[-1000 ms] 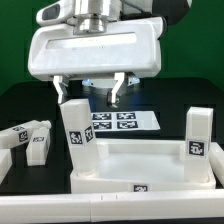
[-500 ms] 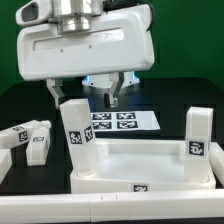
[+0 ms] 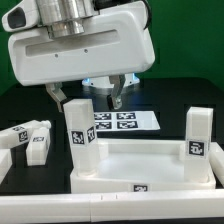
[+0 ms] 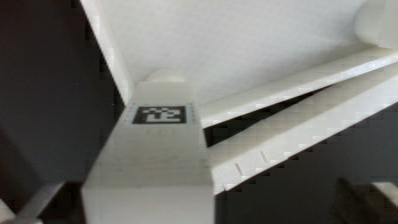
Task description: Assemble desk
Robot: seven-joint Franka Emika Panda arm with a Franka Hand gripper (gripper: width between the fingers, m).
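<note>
Gripper (image 3: 87,93) hangs spread, empty, over the upright leg (image 3: 75,128) at the eight o'clock corner of the desk top (image 3: 140,165), centre surface. Judged step: grasping this leg; next, close on it.

A black counter (image 3: 20,105) is shown, closed off at the rear by a plain green backdrop (image 3: 200,60). The marker board (image 3: 145,120) is laid flat on the counter. Even, diffuse lighting is provided, and only soft shadows are cast. No walls, windows or floor can be made out.
</note>
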